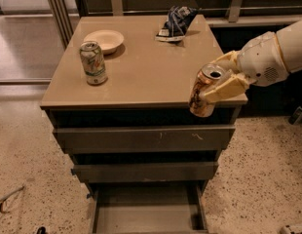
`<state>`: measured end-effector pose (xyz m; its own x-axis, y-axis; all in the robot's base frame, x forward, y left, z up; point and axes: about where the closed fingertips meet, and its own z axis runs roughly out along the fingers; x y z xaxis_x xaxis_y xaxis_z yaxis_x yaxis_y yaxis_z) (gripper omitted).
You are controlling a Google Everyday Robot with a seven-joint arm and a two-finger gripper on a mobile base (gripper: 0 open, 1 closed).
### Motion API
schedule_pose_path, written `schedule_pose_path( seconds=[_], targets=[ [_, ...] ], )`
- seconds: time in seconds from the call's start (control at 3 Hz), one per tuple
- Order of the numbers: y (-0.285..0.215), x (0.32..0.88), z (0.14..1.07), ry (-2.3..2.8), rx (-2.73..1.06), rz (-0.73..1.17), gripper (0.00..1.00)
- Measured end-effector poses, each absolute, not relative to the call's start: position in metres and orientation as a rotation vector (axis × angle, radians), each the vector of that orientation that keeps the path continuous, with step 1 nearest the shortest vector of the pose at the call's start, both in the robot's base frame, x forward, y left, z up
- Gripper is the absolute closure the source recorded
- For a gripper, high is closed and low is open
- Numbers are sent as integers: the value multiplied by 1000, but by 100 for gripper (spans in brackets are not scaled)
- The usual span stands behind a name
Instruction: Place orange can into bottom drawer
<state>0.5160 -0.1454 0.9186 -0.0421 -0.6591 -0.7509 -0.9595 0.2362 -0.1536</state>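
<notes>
The orange can, slim with orange and dark patterning and a silver top, hangs in the air at the cabinet top's front right corner, tilted a little. My gripper comes in from the right on a white arm and is shut on the can's upper part with its cream fingers. The bottom drawer stands pulled open at the cabinet's foot, below and to the left of the can. Its grey inside holds nothing that I can see.
A white-and-green can stands on the cabinet top at the left. A cream bowl sits behind it. A dark blue crumpled bag lies at the back. Two shut drawers are above the open one. Speckled floor surrounds the cabinet.
</notes>
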Motion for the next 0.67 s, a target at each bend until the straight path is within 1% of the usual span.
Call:
schedule_pose_path(
  seconds=[0.33, 0.67],
  targets=[
    [-144, 517, 918, 1776, -1500, 518, 100],
    [-139, 502, 901, 1759, -1511, 530, 100]
  ],
)
